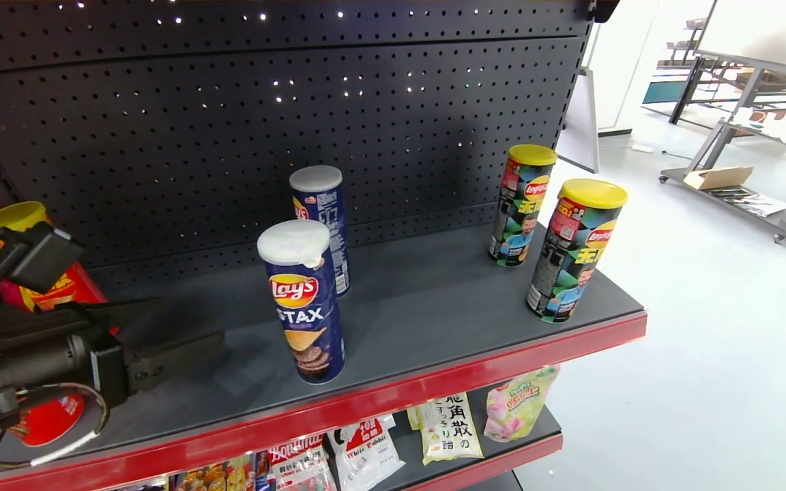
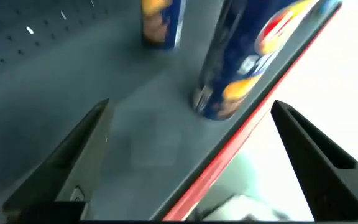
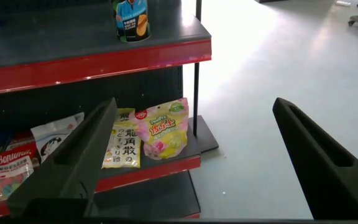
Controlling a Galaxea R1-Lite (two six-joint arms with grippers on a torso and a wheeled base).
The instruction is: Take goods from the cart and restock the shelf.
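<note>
Blue chip can [image 1: 304,303] stands upright at the shelf [image 1: 434,307] lip, label facing shoppers, three o'clock of the left claw [image 2: 191,104], released and apparently empty; right claw [image 3: 194,102] released too.

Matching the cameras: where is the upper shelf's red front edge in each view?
Head: red front edge runs under the front blue chip can and front yellow-lidded can.
Left wrist: beside that blue can's base.
Right wrist: under that yellow-lidded can.
Shared landmark: dark shelf deck behind it.

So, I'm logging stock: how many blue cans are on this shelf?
2: the front blue can near the shelf's edge, the rear blue can behind it by the pegboard. The left arm may hide more.
</note>
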